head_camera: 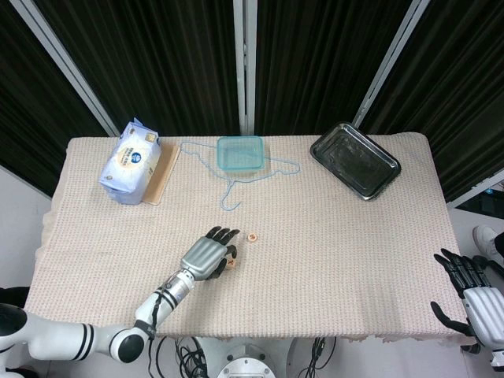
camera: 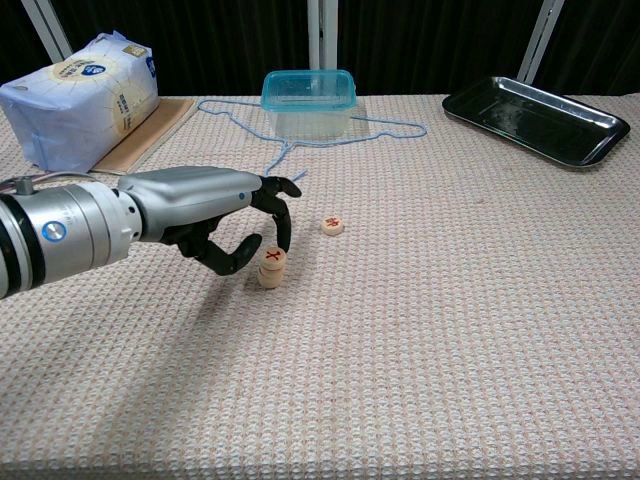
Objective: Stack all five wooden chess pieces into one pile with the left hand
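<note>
The left robot hand [camera: 225,225] curls around the short pile of round wooden chess pieces [camera: 271,268] on the surface, not yet gripping its top. One loose wooden piece [camera: 333,225] nearby likely comes next.

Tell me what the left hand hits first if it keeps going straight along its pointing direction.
Probably the stack of chess pieces, just ahead of the left hand; its fingers curl beside the stack. Beyond lies the single chess piece. Depth is uncertain.

Head view high above, looking down; chest view low, near, forward; shared table [head_camera: 331,236].
</note>
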Controlling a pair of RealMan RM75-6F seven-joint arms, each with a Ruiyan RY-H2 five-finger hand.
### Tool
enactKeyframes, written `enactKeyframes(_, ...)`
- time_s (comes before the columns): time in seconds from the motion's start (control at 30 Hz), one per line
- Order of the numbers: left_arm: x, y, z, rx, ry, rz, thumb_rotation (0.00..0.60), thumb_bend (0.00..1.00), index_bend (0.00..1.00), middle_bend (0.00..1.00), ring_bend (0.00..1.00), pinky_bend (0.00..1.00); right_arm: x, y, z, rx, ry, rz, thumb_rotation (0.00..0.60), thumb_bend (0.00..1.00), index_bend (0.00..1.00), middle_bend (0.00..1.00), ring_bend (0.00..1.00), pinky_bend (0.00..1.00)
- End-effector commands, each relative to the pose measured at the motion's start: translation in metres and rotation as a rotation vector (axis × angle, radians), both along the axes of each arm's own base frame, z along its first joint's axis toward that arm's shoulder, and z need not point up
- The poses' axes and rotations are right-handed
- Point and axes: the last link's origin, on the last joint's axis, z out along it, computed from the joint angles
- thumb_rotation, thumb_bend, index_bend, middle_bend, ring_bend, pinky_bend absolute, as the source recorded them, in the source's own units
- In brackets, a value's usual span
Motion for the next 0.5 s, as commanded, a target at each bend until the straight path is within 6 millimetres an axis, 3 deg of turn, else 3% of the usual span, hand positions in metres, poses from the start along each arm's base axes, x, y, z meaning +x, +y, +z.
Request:
enactKeyframes(0.03,0.001,0.0,0.001,0.002,-0.002,-0.001,0.6,0.68,0.38,0.0,0.0,0.0,0.0,0.0,0.0,0.0,0.0,0.0,0.6,0.3,0.0,0.0,0.0,0.0)
enactKeyframes(0.5,0.016,-0.008,0.003,0.004,-0.057,-0.067,0.6,0.67,0.36,0.0,0.0,0.0,0.0,0.0,0.0,0.001,0.0,0.0,0.6,0.3,0.0,0.0,0.0,0.0)
